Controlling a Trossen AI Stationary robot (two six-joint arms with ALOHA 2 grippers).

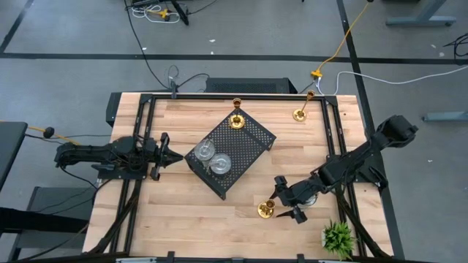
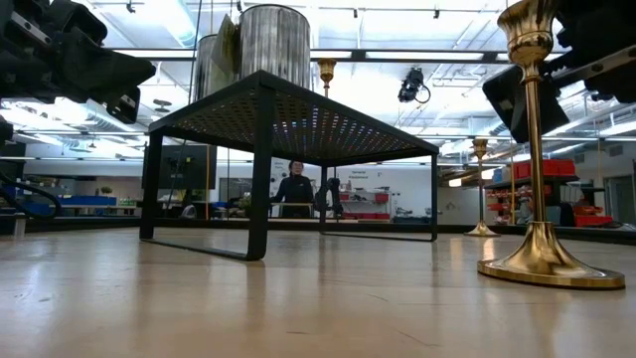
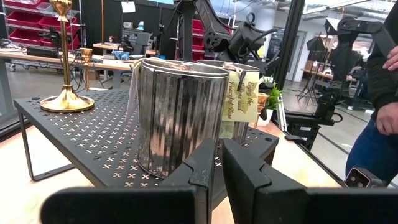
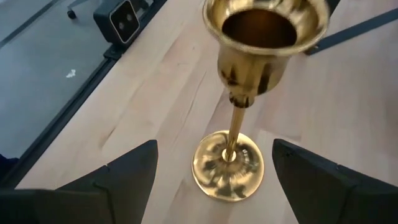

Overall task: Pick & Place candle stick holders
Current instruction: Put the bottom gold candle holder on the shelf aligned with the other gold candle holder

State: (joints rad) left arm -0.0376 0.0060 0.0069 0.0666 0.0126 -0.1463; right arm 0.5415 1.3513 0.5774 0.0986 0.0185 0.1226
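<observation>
A gold candle stick holder [image 4: 235,155] stands upright on its round base on the table, near the front right. My right gripper [image 1: 287,199] is open; its fingers [image 4: 134,171] stand on either side of the stem, clear of it. The black perforated tray [image 1: 248,135] carries two silver holders [image 1: 212,158] and another gold one [image 1: 236,120] at its far corner. A third gold holder [image 1: 300,115] stands at the far right. My left gripper [image 1: 172,155] is shut, level, just left of the tray.
A small green plant [image 1: 338,236] sits at the table's near right corner, close in front of my right arm. Dark frame rails [image 1: 333,146] run along the table's sides. People show in the room beyond the table.
</observation>
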